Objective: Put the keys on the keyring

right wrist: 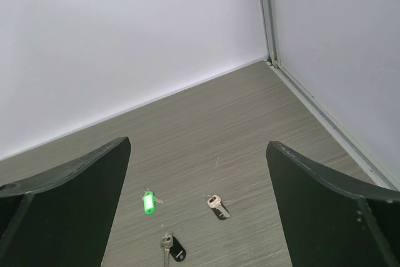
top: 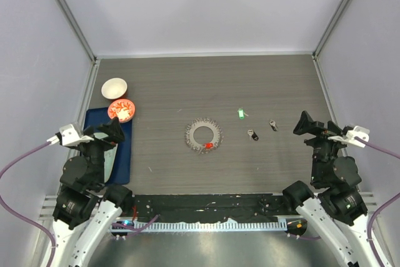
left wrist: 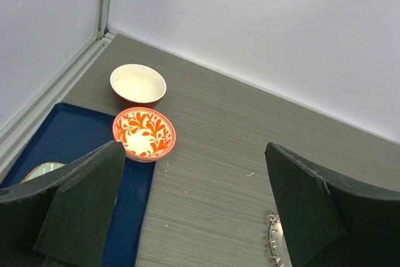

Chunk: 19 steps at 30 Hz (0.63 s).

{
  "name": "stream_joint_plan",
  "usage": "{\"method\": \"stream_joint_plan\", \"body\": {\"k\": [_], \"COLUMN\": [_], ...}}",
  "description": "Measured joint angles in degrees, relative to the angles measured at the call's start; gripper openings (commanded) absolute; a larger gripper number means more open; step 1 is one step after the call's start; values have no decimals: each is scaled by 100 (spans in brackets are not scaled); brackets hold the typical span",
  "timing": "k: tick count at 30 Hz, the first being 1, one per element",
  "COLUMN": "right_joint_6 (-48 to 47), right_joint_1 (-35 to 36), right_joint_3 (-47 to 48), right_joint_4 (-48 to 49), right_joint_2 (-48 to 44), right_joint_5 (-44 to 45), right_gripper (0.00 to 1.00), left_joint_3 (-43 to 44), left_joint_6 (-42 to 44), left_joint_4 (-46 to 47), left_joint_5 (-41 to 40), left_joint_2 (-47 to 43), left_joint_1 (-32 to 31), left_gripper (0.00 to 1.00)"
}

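Currently idle either side of the tabletop (top: pixel 162 85). Left pincer (top: pixel 114 130): spread wide, nothing held. Right pincer (top: pixel 304 124): same, wide apart, empty. Keyring (top: pixel 203 134) flat mid-tabletop, between the two arms. Red key (top: pixel 209 146) lying on the ring's near rim; threaded or just resting, can't tell. Three keys loose, all right of the ring: green key (top: pixel 240 113) farthest back, inner black key (top: pixel 252 134) nearer the ring, outer black key (top: pixel 273 125) closest to the right pincer. All three ahead-left of that pincer, showing between its open fingers in the right wrist view; well apart from the left one, ring in between. Best picked by the right arm, probably outer black key first. Long axis diagonal on the tabletop, so likely needs a wrist turn to close across the narrow side. Left wrist view: only a sliver of ring rim.
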Motion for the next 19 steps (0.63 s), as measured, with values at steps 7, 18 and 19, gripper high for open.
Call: {"method": "stream_joint_plan", "body": {"k": [7,18,19], "right_joint_6": [0,0,0], "right_joint_1": [-2,0,0], "right_joint_3": [-94,-129,-129], "right_joint_4": [87,138,138], "right_joint_2": [-332,-339,-339], "right_joint_5": [-153,-348,-352], "right_gripper": [97,97,97], "left_joint_3": [0,0,0], "left_joint_6": [2,17,17], "left_joint_4": [7,17,22], "left_joint_5": [168,459,498], "left_joint_2": [190,402,433], "left_joint_1": [118,319,363], "left_gripper": [100,100,100]}}
